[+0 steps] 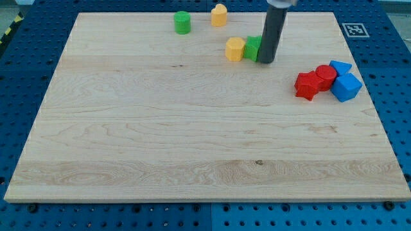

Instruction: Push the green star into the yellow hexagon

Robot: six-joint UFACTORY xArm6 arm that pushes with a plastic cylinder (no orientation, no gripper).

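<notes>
My tip (266,61) touches the green star (252,48); the yellow hexagon (235,49) abuts the star's far side.

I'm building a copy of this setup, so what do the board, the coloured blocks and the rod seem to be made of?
Board: pale wood, likely sealed; visible grain and plank seams. Blocks such as the yellow hexagon and green star: probably painted wood or plastic; flat, uniform colour. Rod: dark, smooth, perhaps metal or plastic; my tip sits against the green star's right side.

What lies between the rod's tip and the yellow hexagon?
Only the green star, in the camera view: it touches the yellow hexagon on its left, and my tip is against its right.
</notes>
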